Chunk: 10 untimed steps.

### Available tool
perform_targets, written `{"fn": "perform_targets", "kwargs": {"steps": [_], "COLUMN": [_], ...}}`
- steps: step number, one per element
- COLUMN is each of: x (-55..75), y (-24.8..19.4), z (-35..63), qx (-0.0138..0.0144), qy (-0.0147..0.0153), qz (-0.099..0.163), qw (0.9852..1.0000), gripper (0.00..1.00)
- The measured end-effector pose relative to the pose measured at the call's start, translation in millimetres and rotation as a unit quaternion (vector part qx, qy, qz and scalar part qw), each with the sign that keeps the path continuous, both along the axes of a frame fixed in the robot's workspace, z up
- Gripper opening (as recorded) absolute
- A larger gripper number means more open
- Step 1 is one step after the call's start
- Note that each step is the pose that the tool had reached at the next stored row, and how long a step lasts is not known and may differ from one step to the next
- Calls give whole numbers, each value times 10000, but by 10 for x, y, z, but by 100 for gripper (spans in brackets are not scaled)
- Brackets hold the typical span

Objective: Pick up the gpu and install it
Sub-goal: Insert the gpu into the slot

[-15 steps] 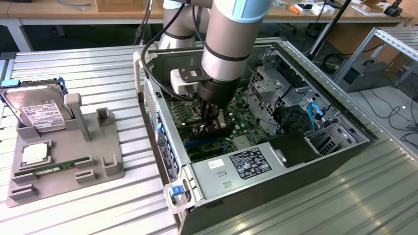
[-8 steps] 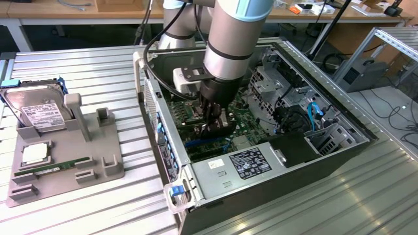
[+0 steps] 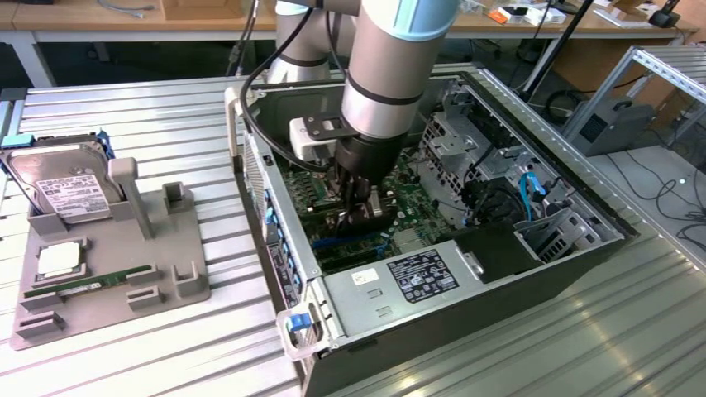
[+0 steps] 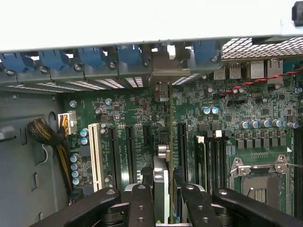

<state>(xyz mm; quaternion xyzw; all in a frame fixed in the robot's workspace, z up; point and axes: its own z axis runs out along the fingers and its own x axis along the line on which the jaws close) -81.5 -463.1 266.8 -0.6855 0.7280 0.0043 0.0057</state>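
My gripper (image 3: 362, 217) reaches down into the open computer case (image 3: 574, 248), over the green motherboard (image 3: 417, 192). It is shut on the gpu (image 3: 378, 207), which stands on edge between the black fingers (image 4: 142, 201). In the wrist view the gpu (image 4: 160, 172) shows edge-on, running from my gripper (image 4: 162, 194) to the rear wall. It lies in line with a black expansion slot (image 4: 181, 142) on the motherboard (image 4: 227, 118). Its silver bracket (image 4: 162, 71) sits at the rear slot openings, among the blue latches (image 4: 128, 56). How deep the card sits in the slot is hidden.
A grey fixture (image 3: 165, 248) on the exterior view's left holds a silver hard drive (image 3: 72, 194), a processor (image 3: 61, 258) and a green RAM stick (image 3: 83, 288). Inside the case are the labelled power supply (image 3: 425, 277), drive cage (image 3: 464, 141) and blue cables (image 3: 527, 194).
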Motion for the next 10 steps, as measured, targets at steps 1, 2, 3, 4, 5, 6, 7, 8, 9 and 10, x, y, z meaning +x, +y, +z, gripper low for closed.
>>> {"fn": "perform_targets", "kwargs": {"steps": [1, 2, 3, 4, 5, 6, 7, 8, 9, 10], "x": [0, 0, -1, 0, 0, -2, -8, -22, -42, -55], "y": [1, 1, 7, 13, 16, 17, 17, 18, 18, 18], "z": [-6, -13, -25, -29, -32, -33, -34, -37, -39, -41], "qx": [1, 2, 1, 0, 1, 1, 0, 2, 2, 2], "qy": [-1, -1, -1, 0, -1, 0, 0, -1, -1, -1], "qz": [0, 0, -1, -1, 0, 0, -1, 0, -1, -1], "qw": [10000, 10000, 10000, 10000, 10000, 10000, 10000, 10000, 10000, 10000], "gripper": [27, 27, 27, 27, 27, 27, 27, 27, 27, 27]}}
